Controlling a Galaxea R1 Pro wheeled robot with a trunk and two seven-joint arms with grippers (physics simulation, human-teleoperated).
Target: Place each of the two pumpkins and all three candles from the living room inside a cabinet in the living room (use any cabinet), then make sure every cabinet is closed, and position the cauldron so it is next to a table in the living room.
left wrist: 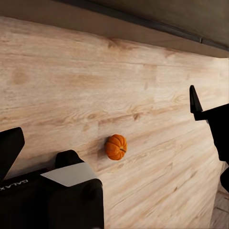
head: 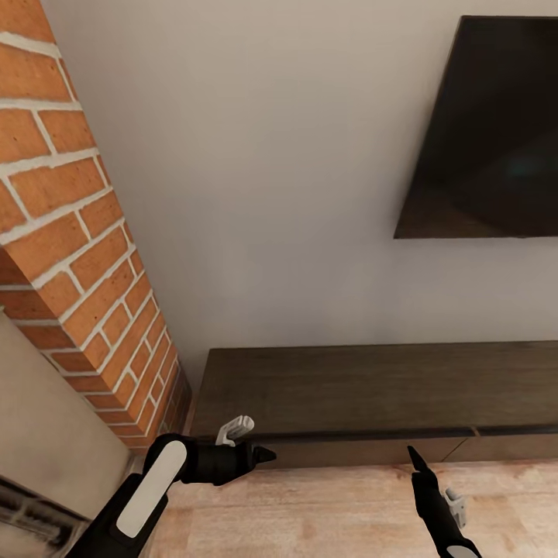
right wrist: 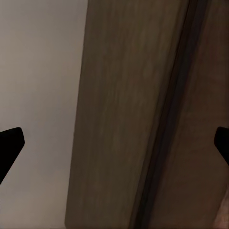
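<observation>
Basically parked right at the cabinet [head: 372,387], drawers shut, under the TV [head: 488,132]. Left gripper [left wrist: 102,138] spread wide and empty, right gripper [right wrist: 114,143] wide too. Pumpkin [left wrist: 116,146] sitting on the floor [left wrist: 71,95], apart from both. Probably still fetching: needs reaching down for it, then opening a drawer.

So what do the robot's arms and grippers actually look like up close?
Both arms are matte black with white panels. The left arm has a rounded joint with a long white oval panel, and a small white bracket near the wrist. Each gripper, left and right, ends in slim, pointed black fingers. White lettering marks the black casing.
</observation>
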